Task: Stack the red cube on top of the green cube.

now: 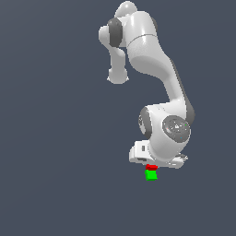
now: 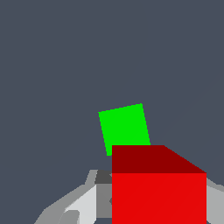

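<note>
My big white arm [image 1: 152,50] is bending down from the top of the exterior view. It is curving toward the exterior view's right and then coming down to a fat round wrist [image 1: 170,131]. All around it the grey floor [image 1: 55,138] is looking flat and plain.

My gripper [image 1: 151,162] is hanging under that wrist, pointing down. In the exterior view it is mostly hiding behind the wrist, so I am only seeing its white body there. In the wrist view, grey and white parts of my fingers [image 2: 83,205] are showing on both sides of the red cube [image 2: 158,192].

I am squeezing the red cube between my jaws. In the wrist view it is sitting right between my fingers and looking very big, because it is so close to the camera. In the exterior view only a little strip of red is peeking out under my gripper.

The green cube [image 2: 124,127] is sitting on the floor below. In the exterior view the red cube is right above the green cube, and they are looking like they are touching, but I cannot tell for sure. In the wrist view the green cube is looking turned a bit and is partly hiding behind the red one.
</note>
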Controlling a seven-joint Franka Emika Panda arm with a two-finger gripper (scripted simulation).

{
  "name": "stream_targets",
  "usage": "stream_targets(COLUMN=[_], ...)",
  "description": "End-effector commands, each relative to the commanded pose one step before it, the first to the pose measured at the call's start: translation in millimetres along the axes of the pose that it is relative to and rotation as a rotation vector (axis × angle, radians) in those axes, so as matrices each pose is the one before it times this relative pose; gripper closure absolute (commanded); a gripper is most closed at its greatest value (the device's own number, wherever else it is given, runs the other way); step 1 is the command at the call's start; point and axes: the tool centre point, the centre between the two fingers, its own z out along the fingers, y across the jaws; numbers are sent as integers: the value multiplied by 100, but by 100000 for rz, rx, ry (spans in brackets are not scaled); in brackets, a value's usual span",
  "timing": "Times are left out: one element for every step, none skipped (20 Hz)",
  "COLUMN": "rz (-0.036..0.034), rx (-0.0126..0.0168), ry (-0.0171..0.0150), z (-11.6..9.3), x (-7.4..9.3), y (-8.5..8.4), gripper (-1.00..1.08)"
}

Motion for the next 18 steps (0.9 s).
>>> stream_targets(rz=[-5,0,0,0,0,0,0,0,0,0,0,0,0,0,0,0,0,0], rx=[33,0,0,0,0,0,0,0,0,0,0,0,0,0,0,0,0,0], ry=[97,0,0,0,0,0,0,0,0,0,0,0,0,0,0,0,0,0], z=[248,108,102,93,83,75,67,59,52,46,40,35,30,25,21,18,15,12], x=[735,255,243,222,201,182,164,147,132,117,104,92,80,70,60,51,42,34], y=[-211,-72,-69,-63,-58,-52,-47,-42,-38,-34,-30,-27,-23,-20,-18,-15,-12,-10], gripper=[108,108,108,108,108,108,108,108,108,108,108,108,108,108,108,108,108,108])
